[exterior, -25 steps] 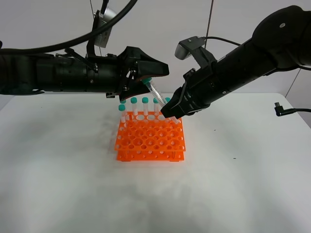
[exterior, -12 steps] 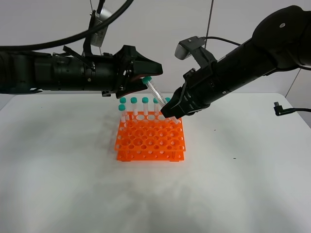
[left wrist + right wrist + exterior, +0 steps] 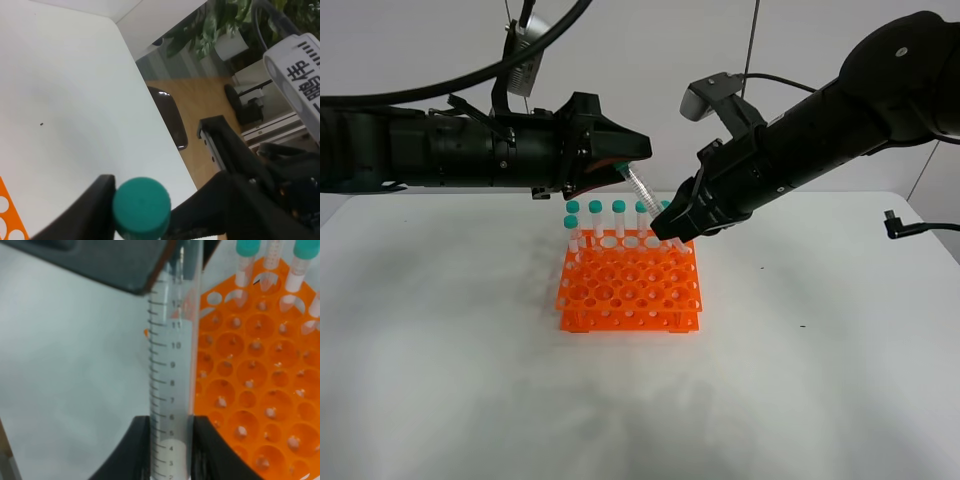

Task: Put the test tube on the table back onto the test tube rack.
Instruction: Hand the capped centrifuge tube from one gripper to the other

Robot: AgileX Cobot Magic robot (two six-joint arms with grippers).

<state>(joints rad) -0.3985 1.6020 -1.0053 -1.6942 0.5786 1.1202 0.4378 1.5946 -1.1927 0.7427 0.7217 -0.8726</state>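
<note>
Exterior high shows the left claw (image 3: pixel 630 165) newly advanced over the cap of the test tube (image 3: pixel 640 188); whether it pinches cannot be told. The right claw (image 3: pixel 670 230) clamps the tube's lower end, with the test tube rack (image 3: pixel 630 285) just beneath it: likely a handover.

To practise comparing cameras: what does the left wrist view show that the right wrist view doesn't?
Left wrist only: the teal cap of the test tube, end-on, and the room beyond the table. Right wrist only: the tube's printed graduations and other tubes standing in the test tube rack. Both: that tube, the tabletop, the rack (left wrist: only a corner).
</note>
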